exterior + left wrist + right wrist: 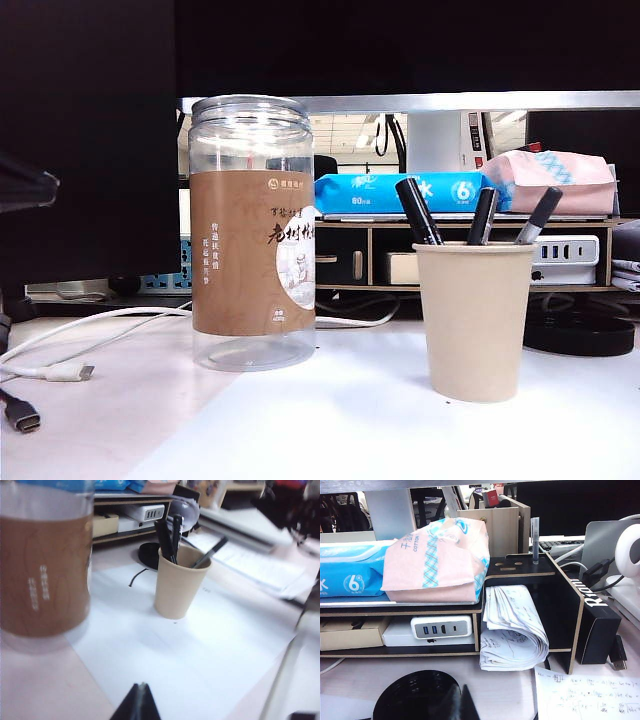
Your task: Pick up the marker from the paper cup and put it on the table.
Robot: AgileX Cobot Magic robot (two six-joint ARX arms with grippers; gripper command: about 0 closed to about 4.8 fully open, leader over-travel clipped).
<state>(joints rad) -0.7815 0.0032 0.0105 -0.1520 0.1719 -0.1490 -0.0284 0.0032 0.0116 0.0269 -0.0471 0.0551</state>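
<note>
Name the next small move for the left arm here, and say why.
Probably open the left gripper and bring it over the paper cup: its fingers meet at a closed tip, well above the table, short of the cup. The marker still stands in the cup with two others. The right gripper, also shut, faces the shelf unit.

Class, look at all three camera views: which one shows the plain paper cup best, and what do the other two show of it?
The exterior view: the paper cup stands whole, sharp and side-on, with three markers rising from it. The left wrist view shows it whole too, from above, but softer, beyond the shut left gripper. The right wrist view misses it, showing only the shelf unit.
</note>
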